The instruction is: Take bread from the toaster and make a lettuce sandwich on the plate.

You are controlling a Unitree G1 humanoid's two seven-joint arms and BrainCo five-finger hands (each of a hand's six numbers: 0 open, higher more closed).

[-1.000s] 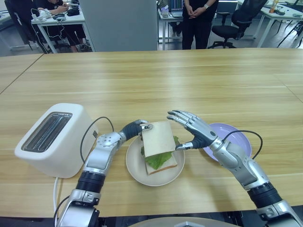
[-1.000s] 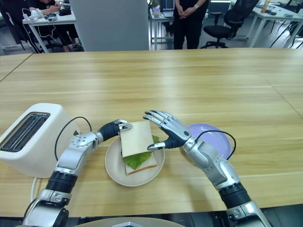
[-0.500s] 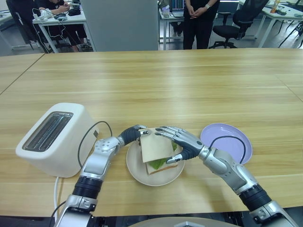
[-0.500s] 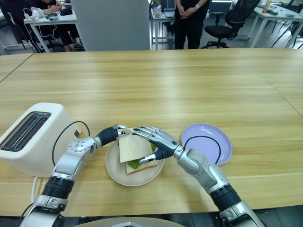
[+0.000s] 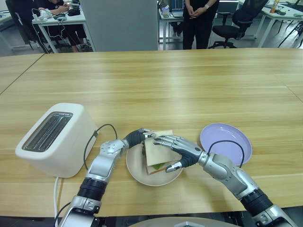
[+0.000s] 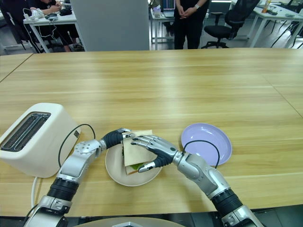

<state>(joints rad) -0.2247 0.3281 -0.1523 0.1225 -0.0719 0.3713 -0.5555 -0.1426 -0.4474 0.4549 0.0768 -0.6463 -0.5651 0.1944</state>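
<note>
The right hand [image 5: 179,151] is held open just above the top slice of bread [image 5: 155,150], its fingers spread apart and uncurled and its thumb stretched out along the slice's near edge. Much of the slice is covered by this hand. The left hand [image 5: 138,137] is closed on the slice at its 10 o'clock corner, where the dark fingers are pinched together.

The sandwich is stacked in the middle of the plate [image 5: 137,169], a round, shallow, matte beige dish. The top slice is pale, square and smooth-faced. Only a small frilled green edge of lettuce [image 5: 158,166] is seen beneath it at 6 o'clock, and the tan crust of the lower slice [image 5: 155,172] is seen just under that. The rest of both is hidden by the top slice and the right hand.

The toaster [image 5: 54,139], a cream box with rounded corners and two dark slots, is set at 9 o'clock from the plate, near it but apart. A white cord [image 5: 56,189] is seen at its near side. At 3 o'clock a purple plate [image 5: 220,132], glossy and round, is placed just beside the beige one; part of it is crossed by a loop of black cable [image 5: 226,141] rising from the right forearm. Everything is carried by a wide table [image 5: 165,90] of light wood planks with visible grain. At 12 o'clock, beyond its far edge, a grey partition [image 5: 118,23] is seen.
</note>
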